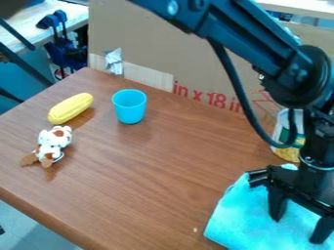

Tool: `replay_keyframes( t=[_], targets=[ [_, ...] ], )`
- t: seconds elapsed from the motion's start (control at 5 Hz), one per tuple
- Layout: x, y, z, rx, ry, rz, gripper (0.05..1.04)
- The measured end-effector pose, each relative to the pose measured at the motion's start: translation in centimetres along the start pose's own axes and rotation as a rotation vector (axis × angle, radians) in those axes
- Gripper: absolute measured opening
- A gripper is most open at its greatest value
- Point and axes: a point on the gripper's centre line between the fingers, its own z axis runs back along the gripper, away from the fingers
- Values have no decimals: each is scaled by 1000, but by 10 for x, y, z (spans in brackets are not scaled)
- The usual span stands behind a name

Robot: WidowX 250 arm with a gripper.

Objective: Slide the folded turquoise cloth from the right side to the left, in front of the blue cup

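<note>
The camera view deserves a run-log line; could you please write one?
gripper: open, over blue cloth | cup: upright | corn: beside cup | spotted toy: near corn

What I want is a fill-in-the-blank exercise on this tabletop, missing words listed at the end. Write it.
1. The gripper is at the light blue cloth, its jaws standing ____.
2. The cup has its open end facing ____.
3. The toy corn is coloured ____.
4. Of the cup and the toy corn, the white-and-brown toy lies nearer the ____.

Missing words: open; up; yellow; toy corn.
</note>
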Motion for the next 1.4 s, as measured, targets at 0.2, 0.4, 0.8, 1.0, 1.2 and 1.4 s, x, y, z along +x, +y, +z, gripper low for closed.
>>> replay_keyframes(
  t=[0.2, 0.4, 0.8, 1.0, 1.2, 1.4],
  targets=[
    [-43, 35, 12, -39, 62, 78, 1001],
    [-59, 82, 19, -97, 85, 153, 1001],
    [-59, 158, 27, -88, 171, 207, 1001],
    [-60, 168, 31, -103, 239, 192, 1001],
    [-66, 163, 34, -62, 285, 192, 1001],
    [-60, 133, 65, 6, 133, 156, 1001]
  ],
)
